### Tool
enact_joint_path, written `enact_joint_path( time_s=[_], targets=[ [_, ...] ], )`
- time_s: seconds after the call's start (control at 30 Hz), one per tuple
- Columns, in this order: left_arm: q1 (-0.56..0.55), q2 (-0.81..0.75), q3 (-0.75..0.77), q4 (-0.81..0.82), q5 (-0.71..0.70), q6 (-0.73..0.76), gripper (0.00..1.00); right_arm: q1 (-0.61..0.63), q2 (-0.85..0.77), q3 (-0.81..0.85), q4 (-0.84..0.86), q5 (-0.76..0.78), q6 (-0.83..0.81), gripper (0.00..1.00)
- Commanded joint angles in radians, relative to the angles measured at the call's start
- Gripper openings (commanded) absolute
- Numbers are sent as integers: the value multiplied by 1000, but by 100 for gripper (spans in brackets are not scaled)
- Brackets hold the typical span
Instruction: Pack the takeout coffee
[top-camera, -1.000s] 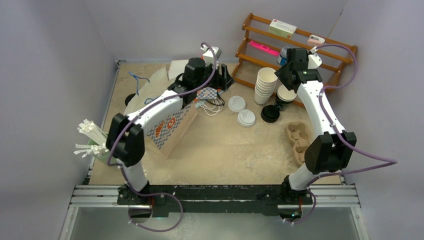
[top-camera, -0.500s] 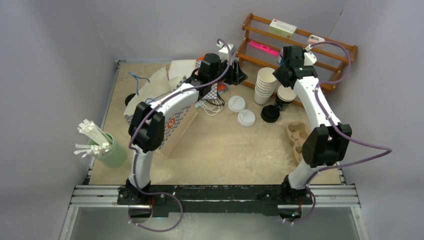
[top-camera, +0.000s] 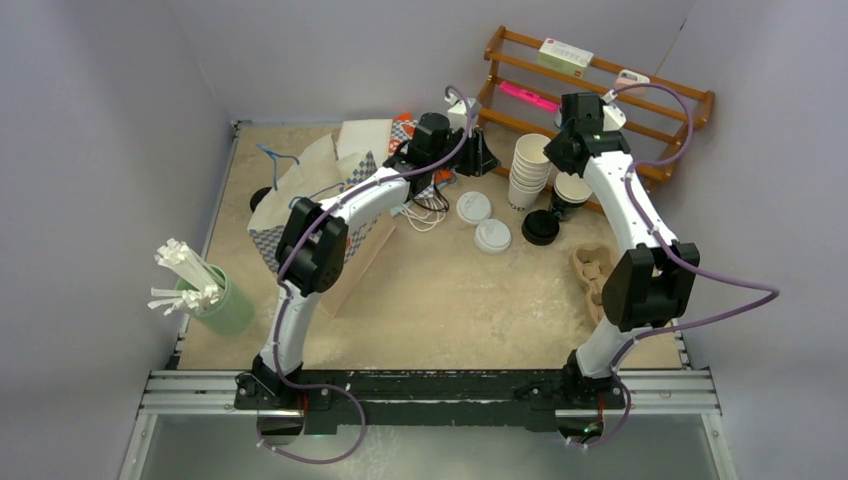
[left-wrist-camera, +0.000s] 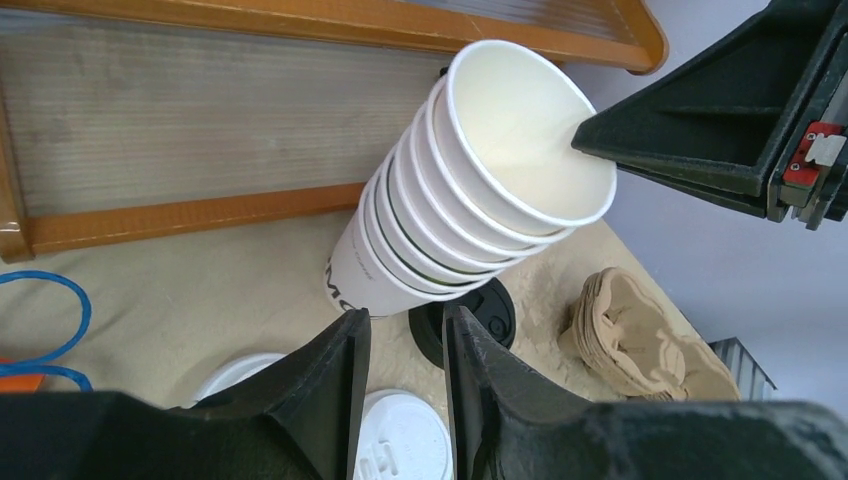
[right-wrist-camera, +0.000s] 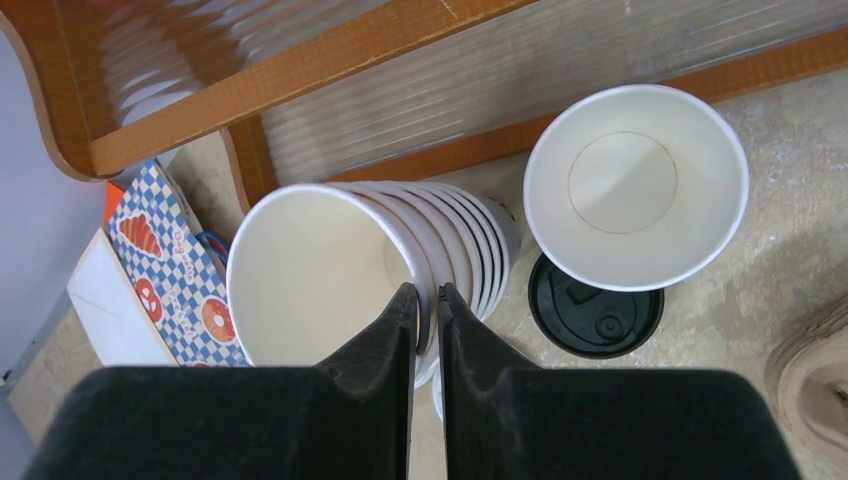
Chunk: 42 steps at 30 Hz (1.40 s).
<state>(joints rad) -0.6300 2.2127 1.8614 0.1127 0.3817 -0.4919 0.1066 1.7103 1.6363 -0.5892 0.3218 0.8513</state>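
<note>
from above, left gripper (top-camera: 488, 160) and right gripper (top-camera: 556, 150) meet at the stack of lidless white paper cups (top-camera: 528, 178), likely to peel one off. left wrist view: fingers (left-wrist-camera: 320, 400) narrowly apart, empty, aimed low to steady the stack. right wrist view: fingers (right-wrist-camera: 385, 340) pinch its top rim; the takeout coffee (right-wrist-camera: 635, 185), a white paper cup nested in a dark patterned one, stands unlidded just beside a round black plastic lid (right-wrist-camera: 600, 315).

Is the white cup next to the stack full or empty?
Empty. The right wrist view looks into the cup and shows its bare bottom.
</note>
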Motion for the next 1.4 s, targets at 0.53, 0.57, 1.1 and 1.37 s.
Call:
enact_joint_path(
  time_s=[0.53,0.57,1.1,1.37],
  targets=[
    [-9,93,76,238,144,-180,51,5,-57,17,9,-51,-19,4],
    [-9,97,78,242,144,-186,52,5,-59,16,8,-53,-20,4],
    [-9,181,155,267,144,-256,52,6,-115,-30,34,-107,-37,4],
    [-10,182,151,252,140,-255,52,6,-119,26,10,-116,-43,4]
  ],
)
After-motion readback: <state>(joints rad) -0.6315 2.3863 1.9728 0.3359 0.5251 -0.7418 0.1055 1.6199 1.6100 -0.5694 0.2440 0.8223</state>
